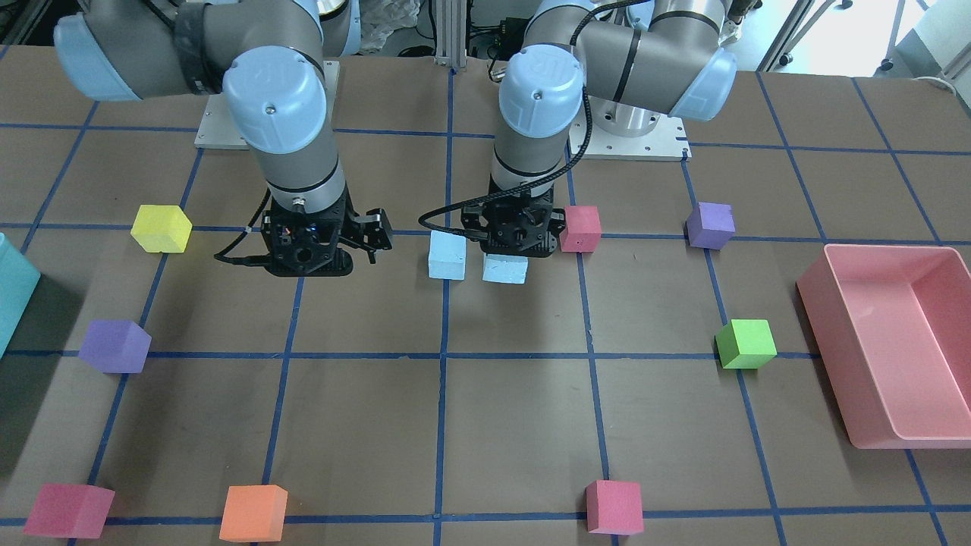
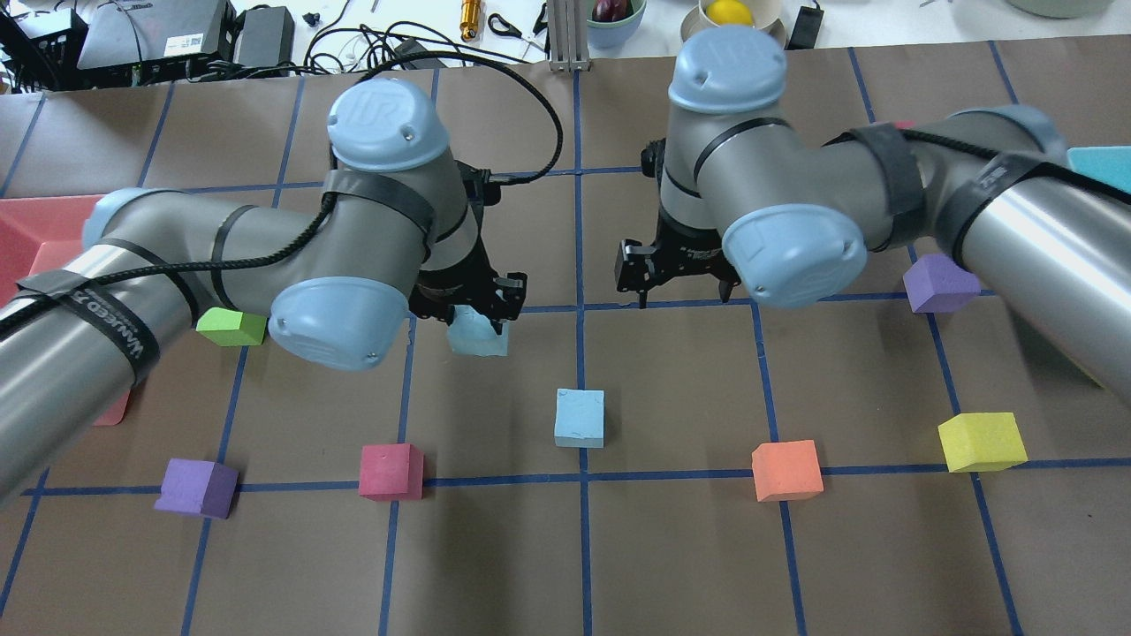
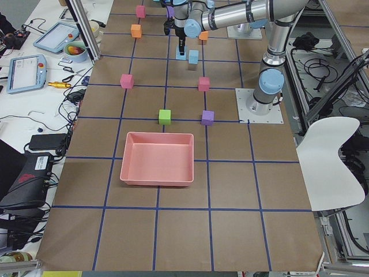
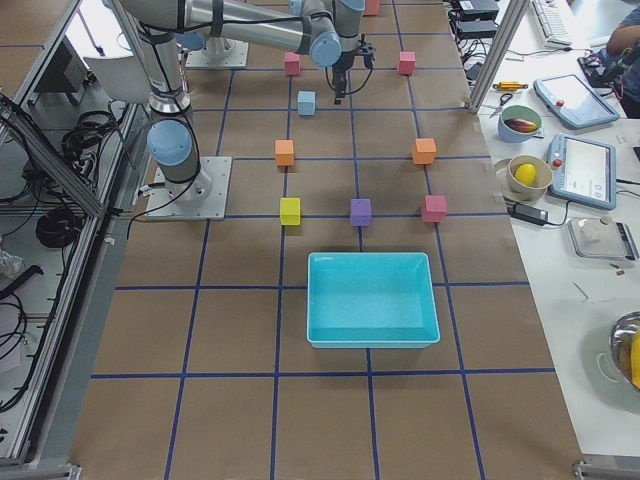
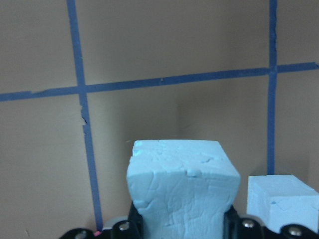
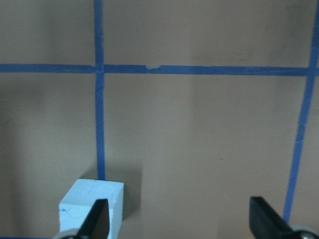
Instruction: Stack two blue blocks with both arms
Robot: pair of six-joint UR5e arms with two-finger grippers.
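Note:
My left gripper (image 2: 482, 309) is shut on one pale blue block (image 2: 478, 336), which fills the space between its fingers in the left wrist view (image 5: 182, 194). In the front view that gripper (image 1: 510, 254) stands over the block (image 1: 504, 270). The held block is clear of the table. The second blue block (image 2: 580, 418) sits alone on the table close beside it (image 1: 446, 255) and shows at the lower right of the left wrist view (image 5: 281, 196). My right gripper (image 2: 680, 287) is open and empty a little to the side, and the free block (image 6: 92, 204) lies near its left finger.
A red cube (image 1: 580, 227) sits right beside the left gripper. Yellow (image 1: 161, 227), purple (image 1: 710, 224), green (image 1: 746, 343), orange (image 1: 253, 513) and other coloured cubes are spread around. A pink bin (image 1: 887, 249) and a teal bin (image 1: 11, 296) stand at the table's ends.

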